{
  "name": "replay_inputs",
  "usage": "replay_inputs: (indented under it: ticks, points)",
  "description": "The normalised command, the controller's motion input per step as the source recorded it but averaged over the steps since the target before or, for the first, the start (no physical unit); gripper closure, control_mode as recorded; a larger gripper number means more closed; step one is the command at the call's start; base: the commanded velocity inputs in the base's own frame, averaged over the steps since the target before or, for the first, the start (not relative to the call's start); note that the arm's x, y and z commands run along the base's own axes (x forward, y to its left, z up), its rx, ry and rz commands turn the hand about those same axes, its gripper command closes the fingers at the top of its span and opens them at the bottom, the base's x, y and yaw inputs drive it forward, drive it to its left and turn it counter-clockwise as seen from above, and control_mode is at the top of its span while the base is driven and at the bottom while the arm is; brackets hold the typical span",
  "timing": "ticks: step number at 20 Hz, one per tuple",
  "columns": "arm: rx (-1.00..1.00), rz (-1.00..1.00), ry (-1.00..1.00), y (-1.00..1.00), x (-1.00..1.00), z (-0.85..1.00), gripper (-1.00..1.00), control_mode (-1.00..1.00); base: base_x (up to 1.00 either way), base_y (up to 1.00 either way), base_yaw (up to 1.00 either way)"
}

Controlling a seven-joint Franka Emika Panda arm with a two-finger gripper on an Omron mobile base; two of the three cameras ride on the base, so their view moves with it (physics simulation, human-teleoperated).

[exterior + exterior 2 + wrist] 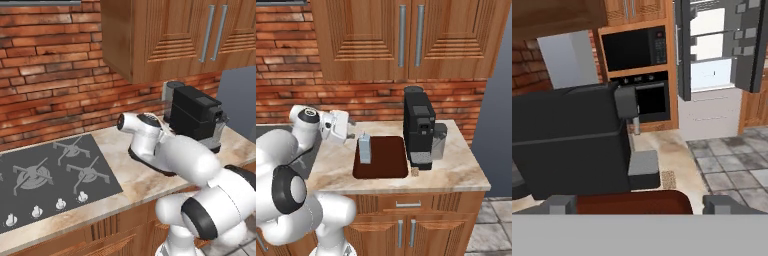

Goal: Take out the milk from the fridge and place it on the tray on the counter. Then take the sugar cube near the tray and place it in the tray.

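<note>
The pale blue-grey milk [364, 148] stands upright on the left part of the dark reddish-brown tray [387, 159] on the counter [456, 172]. My gripper [351, 125] hovers just left of and above the carton, apart from it and open, with nothing between the fingers. In the hand view the fingertips [559, 204] stand wide apart over the tray's near edge [634, 202]. The tiny tan sugar cube [415, 172] lies on the counter off the tray's right front corner, in front of the coffee machine; the hand view shows the cube [668, 179] too. The fridge [712, 75] stands open across the room.
A big black coffee machine [421, 131] stands right of the tray, close to the cube. The grey-black cooktop [50, 175] lies to the left on the counter [140, 182]. Wooden wall cabinets [406, 37] hang overhead. A black wall oven [637, 50] is beside the fridge.
</note>
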Motion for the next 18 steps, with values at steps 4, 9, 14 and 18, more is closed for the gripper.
replay_inputs:
  ticks: [4,9,14,18]
  points:
    - [0.03,0.0,0.0,0.0,-0.41,0.36,-1.0,-1.0,0.0,0.0,0.0]
    - [0.04,0.0,0.0,-0.1,-0.48,0.44,-1.0,-1.0,0.0,0.0,0.0]
    - [0.06,0.0,0.01,-0.22,-0.45,0.4,-1.0,-1.0,0.0,0.0,0.0]
    - [0.08,0.0,0.13,-0.32,-0.44,0.48,-1.0,-1.0,0.0,0.0,0.0]
